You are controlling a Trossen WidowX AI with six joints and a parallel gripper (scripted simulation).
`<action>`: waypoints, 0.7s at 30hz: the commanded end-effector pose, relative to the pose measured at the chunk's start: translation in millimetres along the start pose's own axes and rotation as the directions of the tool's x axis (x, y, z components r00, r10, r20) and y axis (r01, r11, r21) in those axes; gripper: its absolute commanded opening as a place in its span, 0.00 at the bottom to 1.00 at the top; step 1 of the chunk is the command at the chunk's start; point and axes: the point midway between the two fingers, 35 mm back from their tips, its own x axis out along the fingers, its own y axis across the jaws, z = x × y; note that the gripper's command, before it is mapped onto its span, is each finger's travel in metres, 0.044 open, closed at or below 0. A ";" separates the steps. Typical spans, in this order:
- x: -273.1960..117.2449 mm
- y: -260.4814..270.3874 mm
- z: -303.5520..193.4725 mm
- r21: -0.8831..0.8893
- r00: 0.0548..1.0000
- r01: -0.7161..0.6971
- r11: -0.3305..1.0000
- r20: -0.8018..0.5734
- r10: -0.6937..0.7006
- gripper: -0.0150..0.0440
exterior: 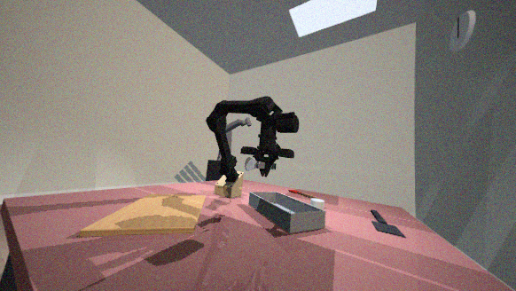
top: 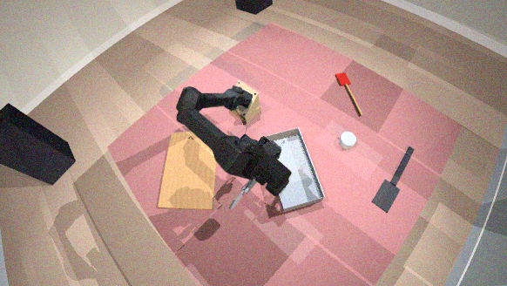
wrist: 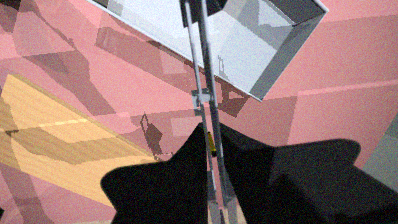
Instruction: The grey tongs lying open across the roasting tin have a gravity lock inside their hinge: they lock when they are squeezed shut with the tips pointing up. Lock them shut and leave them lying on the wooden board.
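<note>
My gripper [exterior: 265, 173] [wrist: 208, 126] is shut on the grey tongs [top: 239, 199] [exterior: 250, 164] [wrist: 215, 112] and holds them well above the table. Their two long arms lie close together, nearly parallel, with a narrow gap in the wrist view. They look roughly level; whether the lock is engaged cannot be seen. The wooden board [top: 173, 153] [exterior: 133, 213] [wrist: 47, 112] lies left of the gripper in the top and exterior views. The roasting tin [top: 311, 163] [exterior: 308, 223] [wrist: 302, 37] has no tongs across it. The arm hides part of the tongs and tin in the top view.
A white round pot [top: 348, 139] [exterior: 316, 203] stands right of the tin. A dark spatula [top: 386, 195] [exterior: 387, 229] lies farther right. A red-headed spatula [top: 343, 79] lies beyond them. The arm's wooden base block [top: 253, 111] [exterior: 222, 191] stands behind the board and tin.
</note>
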 end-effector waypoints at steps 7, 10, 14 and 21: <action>-4.4 48.1 -47.1 -0.181 1.000 0.009 0.983 -0.007 -0.010 0.00; -5.3 61.8 -57.5 -0.228 1.000 0.007 0.974 -0.012 -0.010 0.00; -6.7 80.6 -69.9 -0.292 1.000 0.002 0.956 -0.020 -0.009 0.00; -6.9 88.2 -74.6 -0.293 1.000 0.000 0.956 -0.022 -0.007 0.00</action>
